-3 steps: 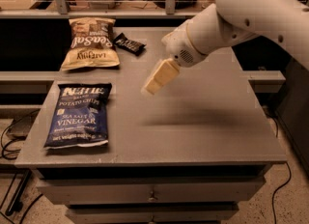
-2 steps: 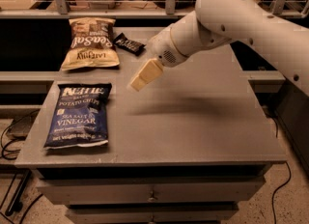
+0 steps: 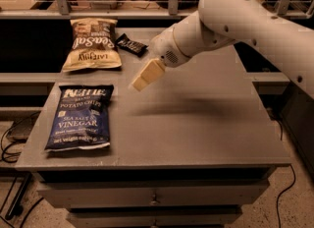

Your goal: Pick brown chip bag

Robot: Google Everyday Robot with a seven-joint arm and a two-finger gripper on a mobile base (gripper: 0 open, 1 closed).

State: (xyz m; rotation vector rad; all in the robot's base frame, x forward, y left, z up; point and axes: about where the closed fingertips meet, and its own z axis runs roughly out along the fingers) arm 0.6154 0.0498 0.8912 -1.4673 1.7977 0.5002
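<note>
The gripper hangs over bare tabletop. Toward 10 o'clock, open surface runs to the brown chip bag. A small black packet lies at 12 and a blue bag at 8.

Cream end effector over grey table; brown chip bag (half tan).

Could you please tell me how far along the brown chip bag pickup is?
Done: nothing is grasped yet; the brown chip bag lies flat at the far left of the table. In hand: the tool hangs above the table, apart from the bag. Left: reaching the bag, gripping, lifting.
</note>
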